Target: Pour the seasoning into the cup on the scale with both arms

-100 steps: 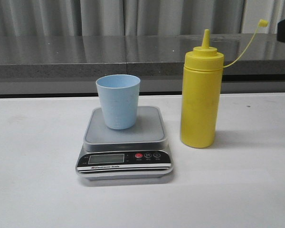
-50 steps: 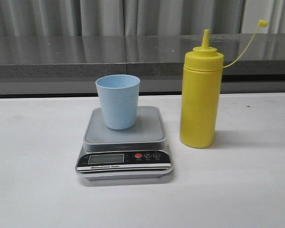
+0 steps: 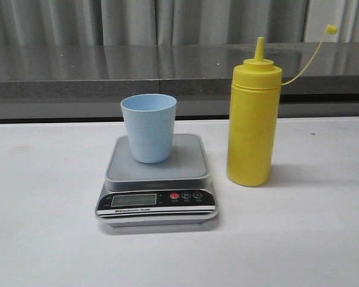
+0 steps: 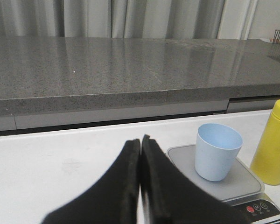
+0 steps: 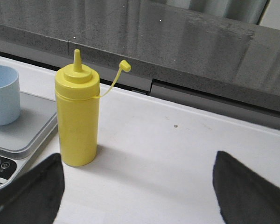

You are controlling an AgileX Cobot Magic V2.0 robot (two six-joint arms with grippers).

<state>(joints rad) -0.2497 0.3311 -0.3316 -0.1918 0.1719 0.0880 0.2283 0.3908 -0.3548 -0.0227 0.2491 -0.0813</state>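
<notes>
The pale blue cup [image 3: 148,127] stands upright on the grey platform of the scale [image 3: 157,182] at the table's middle. Just to its right stands the yellow seasoning bottle [image 3: 252,125], upright, its nozzle uncapped and the small cap hanging off on its tether. Neither arm shows in the front view. In the left wrist view my left gripper [image 4: 140,140] is shut on nothing, short of and to the left of the cup [image 4: 217,150] and scale [image 4: 242,184]. My right gripper [image 5: 139,161] is open wide with only bare table between its fingers, the bottle [image 5: 77,115] off to one side.
A white table [image 3: 42,191] carries everything. Behind it runs a dark grey stone counter [image 3: 60,72] with grey curtains above. The scale's black front panel has an LCD and a red button [image 3: 175,195].
A dark piece of the right arm that showed at the front view's upper right edge earlier has gone out of view. Cup, scale and bottle have not moved.
</notes>
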